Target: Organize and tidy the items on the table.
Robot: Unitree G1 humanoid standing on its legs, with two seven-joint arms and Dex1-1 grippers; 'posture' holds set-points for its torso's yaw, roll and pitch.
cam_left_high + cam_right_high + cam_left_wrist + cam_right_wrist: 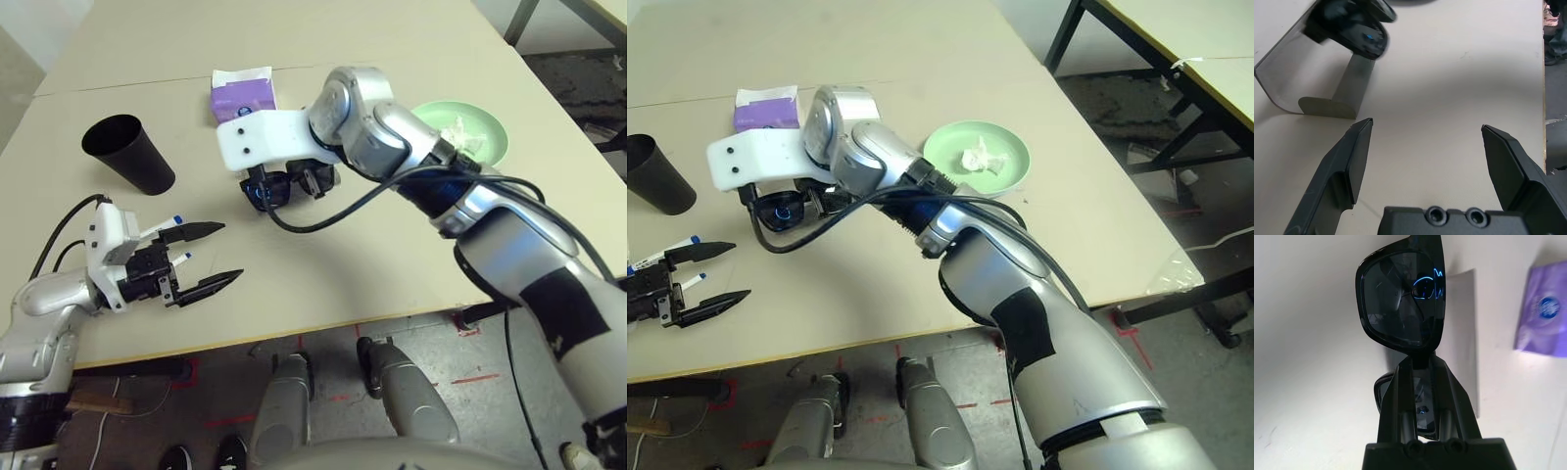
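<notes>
- Your right gripper (1420,363) is clamped on the black sunglasses (1400,298), pinching the frame at the bridge between the two lenses; one lens stands clear beyond the fingertips, the other sits behind the fingers.
- The sunglasses (277,186) hang above the table (392,264) near its middle, just on the near side of a purple tissue pack (242,90); their shadow falls on the tabletop beneath them, apart from the frame.
- Your left gripper (211,257) is released, its two black fingers spread wide with bare table between them, low over the near-left part of the table and pointing right.
- Two blue-capped white markers (167,227) lie beside that gripper; one cap shows just above the upper finger, another tip between the fingers.
- The black cup (130,153) stands upright at the far left, its open mouth facing up.
- A light green plate (978,157) sits to the right of your right arm, with a crumpled white tissue (977,157) resting in it.
- A seam line (147,80) crosses the table on the far side, running past the tissue pack.
</notes>
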